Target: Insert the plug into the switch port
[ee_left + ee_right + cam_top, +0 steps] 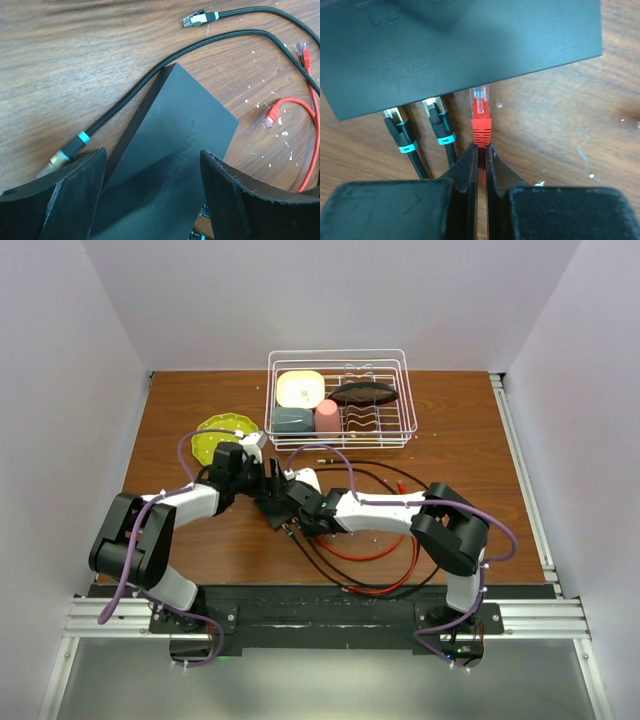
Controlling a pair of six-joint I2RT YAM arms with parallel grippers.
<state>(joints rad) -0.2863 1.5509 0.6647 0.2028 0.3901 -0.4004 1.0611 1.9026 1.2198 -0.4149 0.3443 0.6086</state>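
- My right hand (481, 155) is pinched almost fully closed, with only a sliver between the fingers. It holds the red plug (480, 112) from behind, right where the boot meets its cable.
- The plug points straight ahead of this hand. Its clear tip is at the port edge of the switch (460, 45); I cannot tell whether it is seated or only at the mouth.
- Two black plugs (441, 125) with teal bands sit in ports just left of mine, close beside it.
- My left hand (152, 157) is wide open, straddling the switch (175, 130). A finger stands on each side, and I see no firm contact with either long edge. It holds nothing.
- Risk: the switch lies loose on the worktop. If I push while my left hand is not braced, I expect the box to slide away instead of taking the plug.
- Risk: my grip is far back, on soft cable. The plug may tilt or buckle under load and jam on the port lip.
- Risk: if I drift left, I may foul the neighbouring black plug.
- Risk: the latch tab may not click, leaving the plug half in.
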